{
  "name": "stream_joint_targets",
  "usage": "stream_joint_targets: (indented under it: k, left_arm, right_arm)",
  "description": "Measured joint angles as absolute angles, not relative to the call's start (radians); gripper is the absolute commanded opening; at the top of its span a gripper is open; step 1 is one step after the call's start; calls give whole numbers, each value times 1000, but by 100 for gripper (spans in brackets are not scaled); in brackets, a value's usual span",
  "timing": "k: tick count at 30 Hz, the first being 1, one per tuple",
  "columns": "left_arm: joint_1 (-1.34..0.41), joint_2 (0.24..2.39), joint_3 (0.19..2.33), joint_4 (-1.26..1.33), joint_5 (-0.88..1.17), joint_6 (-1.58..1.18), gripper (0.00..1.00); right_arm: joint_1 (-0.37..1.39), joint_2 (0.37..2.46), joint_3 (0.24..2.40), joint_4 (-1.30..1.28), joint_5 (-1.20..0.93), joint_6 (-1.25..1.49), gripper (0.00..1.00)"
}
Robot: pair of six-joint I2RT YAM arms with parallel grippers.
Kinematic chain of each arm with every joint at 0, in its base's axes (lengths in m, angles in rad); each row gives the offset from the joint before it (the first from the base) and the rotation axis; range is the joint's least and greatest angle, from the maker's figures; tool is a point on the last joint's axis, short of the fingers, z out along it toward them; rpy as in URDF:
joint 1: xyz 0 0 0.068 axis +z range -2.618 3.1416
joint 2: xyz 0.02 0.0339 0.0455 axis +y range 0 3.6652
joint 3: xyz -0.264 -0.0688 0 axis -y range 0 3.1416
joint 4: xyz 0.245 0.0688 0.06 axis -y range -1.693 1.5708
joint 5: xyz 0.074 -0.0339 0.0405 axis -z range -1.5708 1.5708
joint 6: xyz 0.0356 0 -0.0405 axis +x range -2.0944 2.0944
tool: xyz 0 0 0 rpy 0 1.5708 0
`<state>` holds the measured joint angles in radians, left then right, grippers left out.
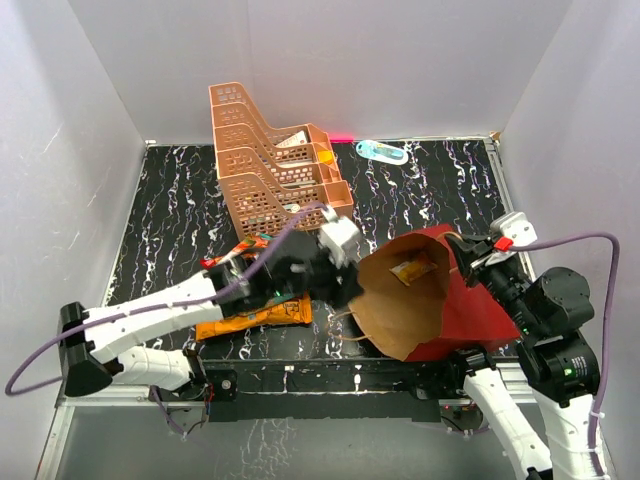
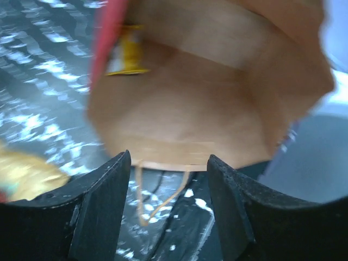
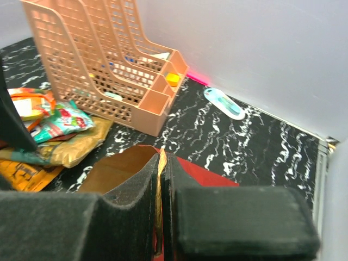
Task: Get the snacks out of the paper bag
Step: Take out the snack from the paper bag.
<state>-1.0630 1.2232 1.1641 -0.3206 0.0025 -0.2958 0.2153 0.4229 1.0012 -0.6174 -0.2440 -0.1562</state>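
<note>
**Red paper bag (image 1: pixel 470 310) held open, most snacks already out**

From above: the paper bag lies on its side on a black marbled table (image 1: pixel 440 190), its brown mouth facing the left arm. The right gripper (image 1: pixel 466 247) is pinched tight on the bag's upper rim, holding the mouth up. The left gripper (image 1: pixel 350 288) hovers right at the mouth. One small yellow packet (image 1: pixel 412 270) shows inside, against the back wall. A pile of snacks (image 1: pixel 255 315) lies on the table under the left arm, in front of a peach rack (image 1: pixel 270 160). A small bottle (image 1: pixel 383 151) lies well apart, at the far edge.

Left wrist, blurred: two black fingers stand about half open with nothing between them, aimed into the brown interior. The yellow packet sits high on the left, near the red rim. A twine handle (image 2: pixel 157 190) trails below the mouth.

Right wrist: both fingers press together on the bag's paper edge. Beyond them, the pile lies beside the rack.

The job looks nearly done. Several packets are out and at least one is left to reach for. Whether more hide deeper in the bag cannot be told.
</note>
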Motion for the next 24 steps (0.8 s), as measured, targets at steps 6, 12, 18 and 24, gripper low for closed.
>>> stream_joint_targets:
  k: [6,12,18,24]
  left_arm:
    - [-1261,1334,963,119,39,-142,43]
    - [-1298,1551,881,390,80,155,40]
    - [-1290,1766,989,510,71,371,45]
    - [-1266,1928,1075,546,-6,523,58]
  right_arm:
    - [215,392,983,-617,-362,-156,8]
    - [215,395,990,-625,-406,-155,8]
    - [215,418,1012,-627,-427,-152,8]
    - [215,433,1026,-628,-444,-148,8]
